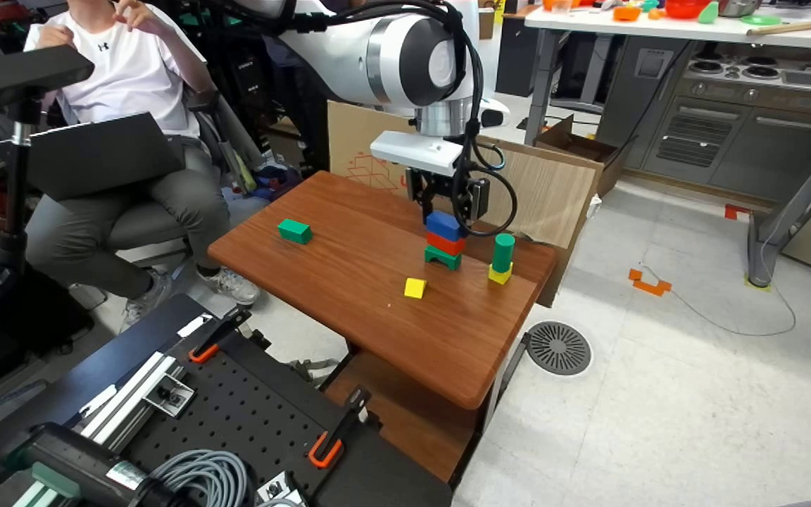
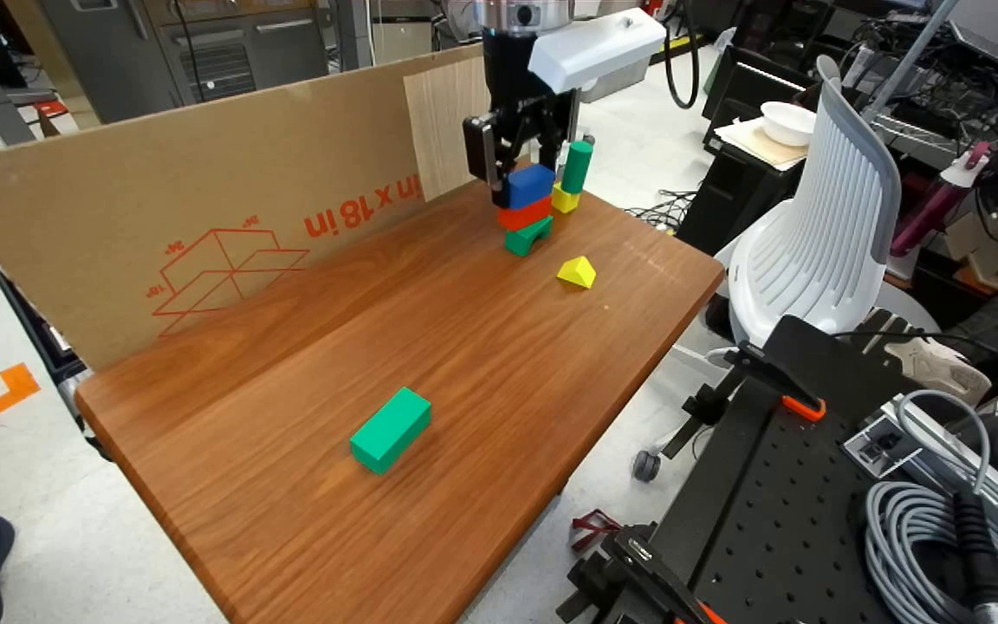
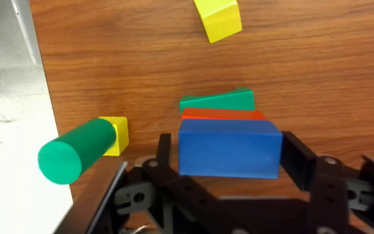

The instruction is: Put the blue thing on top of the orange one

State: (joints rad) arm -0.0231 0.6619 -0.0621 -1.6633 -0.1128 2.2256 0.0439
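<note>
The blue block (image 1: 443, 226) rests on the orange-red block (image 1: 445, 243), which lies on a green arch block (image 1: 443, 258). The same stack shows in an exterior view with the blue block (image 2: 530, 187) on top of the orange-red block (image 2: 525, 215). In the wrist view the blue block (image 3: 229, 151) covers most of the orange-red block (image 3: 222, 113). My gripper (image 3: 224, 146) is open around the blue block's two ends. A gap shows at the left finger; the right finger is close beside or touching the block's end, I cannot tell which.
A green cylinder (image 3: 76, 149) stands on a yellow block (image 3: 121, 136) beside the stack. A yellow wedge (image 2: 577, 272) lies in front of it. A green block (image 2: 391, 431) lies on the table, well away from the stack. A cardboard sheet (image 2: 248, 191) stands along one table edge.
</note>
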